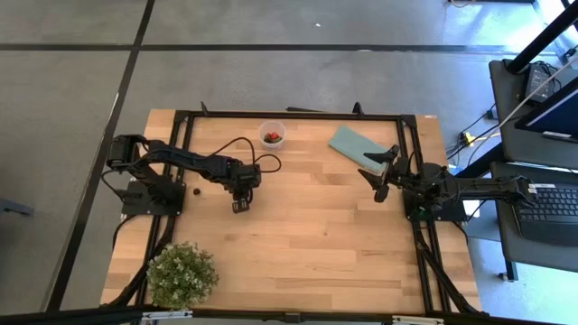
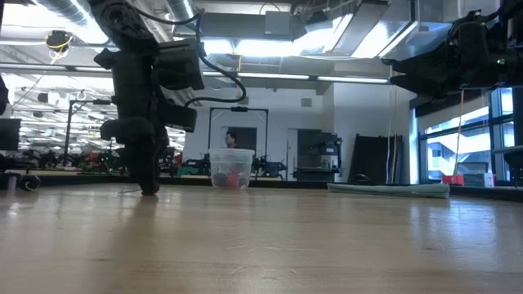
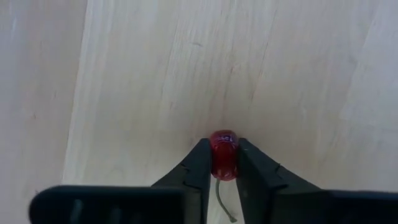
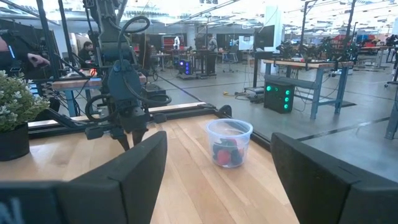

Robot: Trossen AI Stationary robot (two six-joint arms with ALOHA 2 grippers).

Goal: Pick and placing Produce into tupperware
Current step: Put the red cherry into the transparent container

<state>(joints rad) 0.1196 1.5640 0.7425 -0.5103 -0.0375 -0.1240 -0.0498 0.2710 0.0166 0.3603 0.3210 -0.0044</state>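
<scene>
Tupperware (image 1: pixel 273 134) upright beyond left gripper (image 3: pixel 224 163), clamped on red berry (image 3: pixel 224 154), stem trailing back; right gripper (image 1: pixel 376 175) apart.

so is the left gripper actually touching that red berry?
Touching. The left wrist view shows the left gripper with both fingers pressed against the sides of the red berry, no gap visible.

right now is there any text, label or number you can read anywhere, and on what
None can be read.
cherry between the left fingers: no mark.
cup: clear walls, no label.
teal sheet: blank.
laptop screen: too small to read.
Lit screens in the room behind: too blurred to read.
</scene>
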